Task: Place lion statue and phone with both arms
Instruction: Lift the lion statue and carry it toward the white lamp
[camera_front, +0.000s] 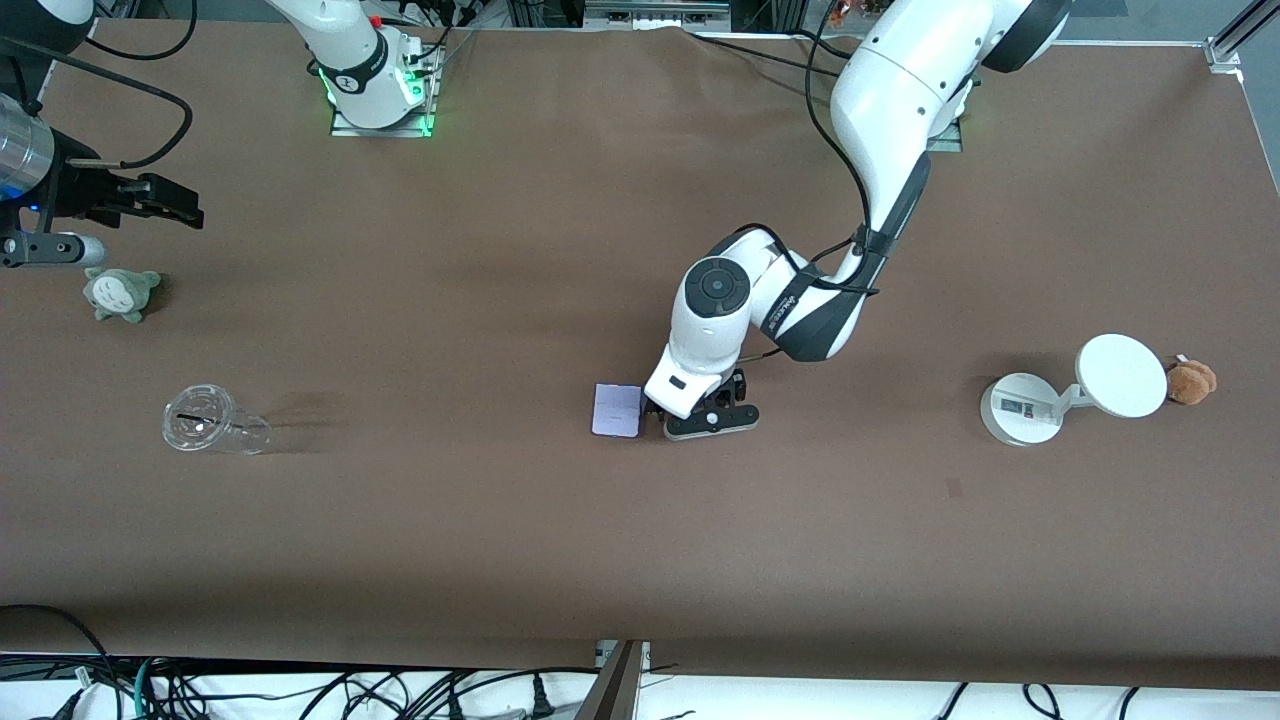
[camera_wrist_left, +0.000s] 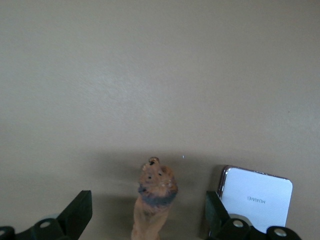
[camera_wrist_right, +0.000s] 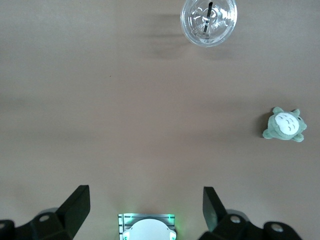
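Note:
The lion statue, a slim reddish-brown figurine, sits on the brown table between the fingers of my left gripper. The gripper is open, with a gap on each side of the statue. In the front view the left gripper is low over the middle of the table and hides the statue. The phone, flat and pale lavender-white, lies on the table right beside that gripper, toward the right arm's end. The phone shows just outside one finger. My right gripper waits open and holds nothing, in the air above the right arm's end of the table.
A clear plastic cup stands upright, and a grey-green plush sits near the right gripper. At the left arm's end stand a white stand with a disc and a brown plush.

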